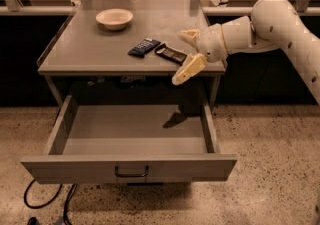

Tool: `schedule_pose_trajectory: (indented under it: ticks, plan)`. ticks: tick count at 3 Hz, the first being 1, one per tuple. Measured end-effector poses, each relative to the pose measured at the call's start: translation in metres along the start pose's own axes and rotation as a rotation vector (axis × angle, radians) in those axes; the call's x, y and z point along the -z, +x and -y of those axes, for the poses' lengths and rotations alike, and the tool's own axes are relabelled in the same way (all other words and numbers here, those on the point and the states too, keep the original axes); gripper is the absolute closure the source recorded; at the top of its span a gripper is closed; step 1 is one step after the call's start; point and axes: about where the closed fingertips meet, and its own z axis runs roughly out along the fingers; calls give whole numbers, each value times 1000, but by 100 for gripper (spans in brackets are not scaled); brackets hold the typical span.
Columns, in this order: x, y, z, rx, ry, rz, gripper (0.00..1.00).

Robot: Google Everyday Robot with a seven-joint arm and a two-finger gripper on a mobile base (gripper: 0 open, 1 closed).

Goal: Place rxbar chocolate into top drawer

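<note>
**Claw open and empty beside the rxbar chocolate, grasp not yet made**

Claw (179,56) at the front right part of the bench (85,51), its two pale fingers spread wide with nothing held between them. One finger points up and back over the bench top. The other angles down past the front edge.

The rxbar chocolate (169,53) lies flat on the bench just left of the claw. I cannot tell whether either finger touches it. A dark blue wrapped bar (144,47) lies just beyond it, further left. A pale bowl (114,18) sits well off to the left and behind. The top drawer (75,166) stands pulled out below and in front of the claw.

My arm comes in from the right. The white forearm is roughly level, and the wrist turns the claw toward the bench.

I judge this to be the reach for the grasp, with the bar not yet picked up. Next I need to bring one finger to each side of the slim bar, low against the bench top, and close across its narrow width. Then I lift it and carry it forward and down into the drawer.
</note>
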Motion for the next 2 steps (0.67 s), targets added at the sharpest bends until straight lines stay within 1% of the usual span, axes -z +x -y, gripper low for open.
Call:
schedule_pose_trajectory:
  ticks: [1, 2]
  plan:
    - [-40, -17, 12, -66, -123, 222, 0]
    - [-35, -14, 25, -76, -102, 258, 0]
